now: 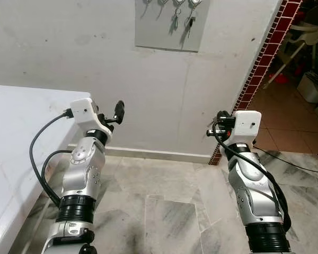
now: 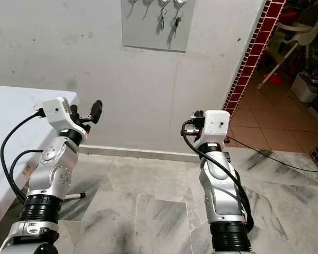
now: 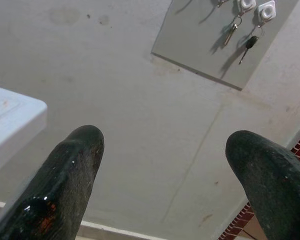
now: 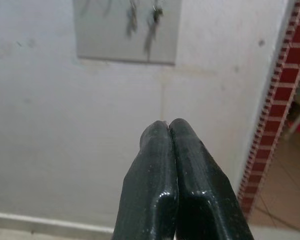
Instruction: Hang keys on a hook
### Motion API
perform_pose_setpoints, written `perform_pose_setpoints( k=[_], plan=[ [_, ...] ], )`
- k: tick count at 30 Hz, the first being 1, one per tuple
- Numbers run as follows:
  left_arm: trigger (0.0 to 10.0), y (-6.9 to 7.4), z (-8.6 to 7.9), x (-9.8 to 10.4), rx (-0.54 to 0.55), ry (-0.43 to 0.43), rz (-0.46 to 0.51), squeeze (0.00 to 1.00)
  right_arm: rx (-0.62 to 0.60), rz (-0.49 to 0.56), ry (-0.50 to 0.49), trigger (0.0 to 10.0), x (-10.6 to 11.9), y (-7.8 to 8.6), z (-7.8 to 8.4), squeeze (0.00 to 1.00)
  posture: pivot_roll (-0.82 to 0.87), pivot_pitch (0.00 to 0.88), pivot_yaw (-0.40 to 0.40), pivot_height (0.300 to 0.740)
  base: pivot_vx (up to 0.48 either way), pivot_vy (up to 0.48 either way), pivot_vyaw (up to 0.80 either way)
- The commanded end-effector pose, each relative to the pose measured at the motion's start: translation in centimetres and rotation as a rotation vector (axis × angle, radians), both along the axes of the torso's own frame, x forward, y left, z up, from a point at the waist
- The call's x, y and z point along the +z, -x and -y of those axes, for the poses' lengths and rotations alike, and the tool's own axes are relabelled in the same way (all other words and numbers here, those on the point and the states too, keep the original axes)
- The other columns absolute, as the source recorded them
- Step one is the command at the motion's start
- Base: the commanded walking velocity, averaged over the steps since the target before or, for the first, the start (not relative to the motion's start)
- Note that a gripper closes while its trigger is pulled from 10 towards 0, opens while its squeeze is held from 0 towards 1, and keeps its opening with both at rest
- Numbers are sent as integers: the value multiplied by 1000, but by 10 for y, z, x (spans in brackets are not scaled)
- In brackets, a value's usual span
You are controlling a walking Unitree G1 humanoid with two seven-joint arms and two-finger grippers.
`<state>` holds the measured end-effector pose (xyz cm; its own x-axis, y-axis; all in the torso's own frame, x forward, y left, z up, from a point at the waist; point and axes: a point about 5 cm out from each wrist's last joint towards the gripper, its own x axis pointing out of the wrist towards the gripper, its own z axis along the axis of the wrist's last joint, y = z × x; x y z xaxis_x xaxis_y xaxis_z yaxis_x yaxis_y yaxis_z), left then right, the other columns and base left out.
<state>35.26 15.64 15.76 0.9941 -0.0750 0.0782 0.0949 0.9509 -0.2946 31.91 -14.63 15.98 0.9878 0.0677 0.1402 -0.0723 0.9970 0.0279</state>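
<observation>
Keys (image 1: pixel 176 21), two sets, hanging from hooks (image 1: pixel 178 2) on grey board (image 1: pixel 148 32), top centre. Left pincer (image 3: pixel 160 165) spread apart, right pincer (image 4: pixel 169 132) pressed together, empty. Likely light, rigid, jingly; best pinched at ring.

Hook board (image 1: pixel 169 32) cut off above; keys (image 4: pixel 152 22) blurred in right wrist view

no readable text, labels or signs

Dim indoor light on the wall (image 1: pixel 95 63), clear shadows by the keys; head views sharp; keys (image 4: pixel 140 20) at twelve o'clock smeared in the right wrist view; glossy glints on close black fingers (image 4: pixel 190 170).
</observation>
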Motion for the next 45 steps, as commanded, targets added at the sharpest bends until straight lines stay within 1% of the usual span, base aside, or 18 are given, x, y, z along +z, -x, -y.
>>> perform_pose_setpoints(
  k=[1, 5, 11, 24, 26, 31, 37, 45],
  plan=[
    [10000, -1, 0, 7, -10, -5, 16, 0, 17, 61, -14, 10000, 12, 2, -1, 0, -45, 0, -48, 740, 307, 0, 0],
    [10000, -2, -1, 7, -11, -2, 15, 0, 23, 72, -18, 10000, 13, 2, -1, 0, -45, 0, -48, 740, 328, 0, 0],
    [10000, -3, -3, 9, -9, 0, 15, 0, 32, 80, -25, 10000, 14, 3, -2, 0, -44, 0, -40, 740, 370, 262, 0],
    [10000, -4, -2, 11, -13, -2, 15, 0, 32, 79, -37, 10000, 13, 3, -3, 0, -41, 0, -35, 740, 371, 280, 0],
    [10000, -4, -2, 13, -17, -56, 23, 0, 32, 79, -39, 10000, 13, 3, -3, 0, -40, 0, -35, 740, 414, 120, 0],
    [10000, -5, -1, 14, -20, -64, 25, 0, 30, 79, -41, 10000, 13, 3, -3, 0, -40, 0, -33, 740, 391, 0, 0],
    [10000, -5, 1, 16, -28, -111, 35, 0, 32, 81, -48, 10000, 13, 3, -4, 0, -38, 0, -29, 740, 480, 0, 0],
    [10000, -5, 1, 15, -34, -102, 29, 0, 32, 81, -53, 10000, 13, 3, -5, 0, -37, 0, -28, 740, 480, 0, 0]
  ],
)
